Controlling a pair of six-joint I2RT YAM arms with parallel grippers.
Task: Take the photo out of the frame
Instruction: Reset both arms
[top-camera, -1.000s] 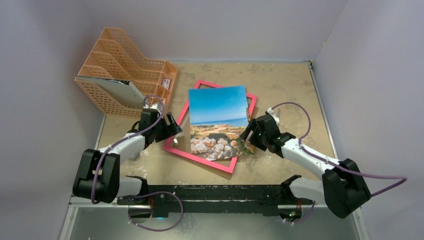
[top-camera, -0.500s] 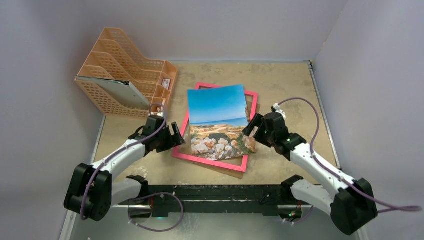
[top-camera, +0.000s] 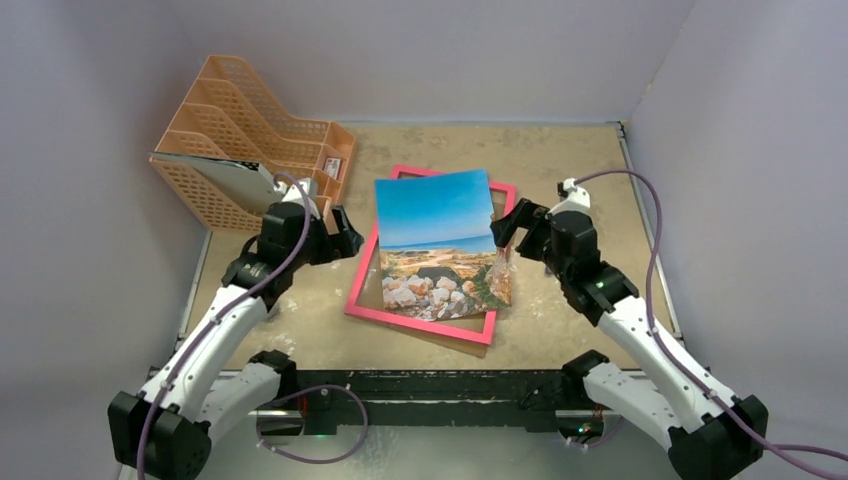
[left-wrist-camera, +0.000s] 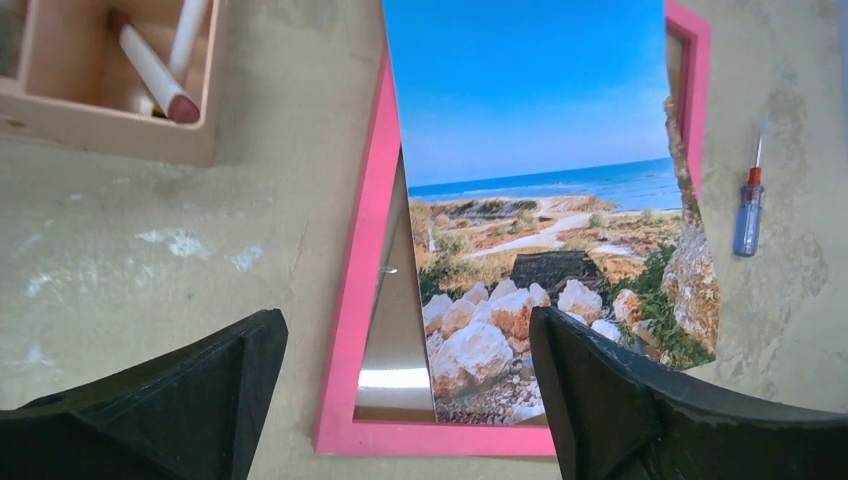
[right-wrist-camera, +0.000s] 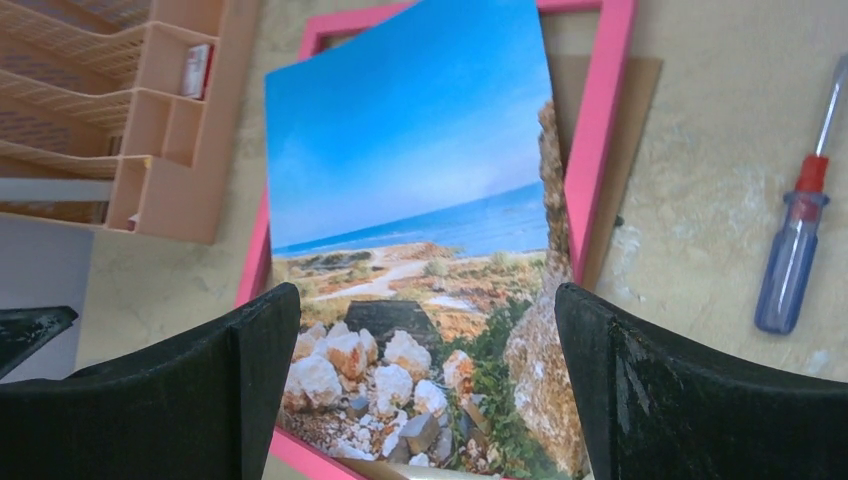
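The photo, blue sky above pale rocks, lies loose and skewed on top of the pink frame on the table. Its right edge curls up a little. In the left wrist view the photo covers most of the frame, with glass showing at the left. In the right wrist view the photo overlaps the frame. My left gripper hovers open and empty by the frame's left side. My right gripper hovers open and empty by the photo's right edge.
An orange mesh file rack stands at the back left, with pens in its end box. A blue and red screwdriver lies right of the frame. A brown backing board sticks out under the frame's right side.
The frame first swung round to lie squarer to the table edge. Both grippers then lifted and drew back from the frame's sides, staying open.
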